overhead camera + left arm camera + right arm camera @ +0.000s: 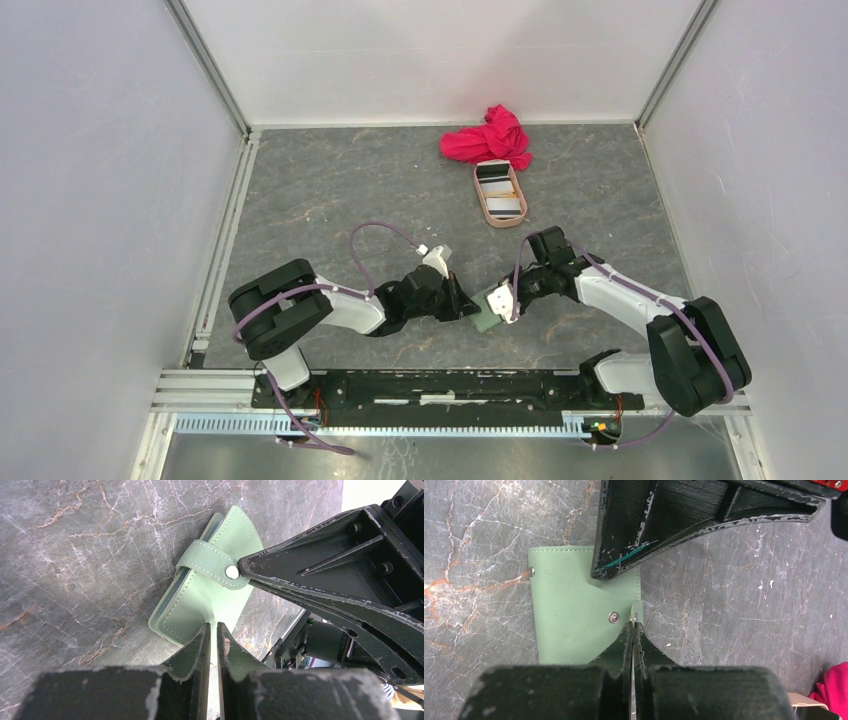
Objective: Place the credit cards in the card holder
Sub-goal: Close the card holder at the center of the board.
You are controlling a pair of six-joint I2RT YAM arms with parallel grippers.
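Observation:
The sage-green card holder (487, 318) is held between both arms near the table's front middle. My left gripper (213, 626) is shut on one edge of the card holder (200, 600), with green material between its narrow jaws. My right gripper (633, 622) is shut on the thin snap strap at the side of the card holder (569, 610). In the top view the left gripper (470, 308) and right gripper (503, 300) almost meet. The credit cards (497, 185), white-grey with black stripes, lie in the oval tray farther back.
The pinkish-tan tray (482, 200) sits behind the arms, with a crumpled red cloth (490, 135) touching its far end. White walls with metal rails enclose the grey marbled table (330, 190) on three sides.

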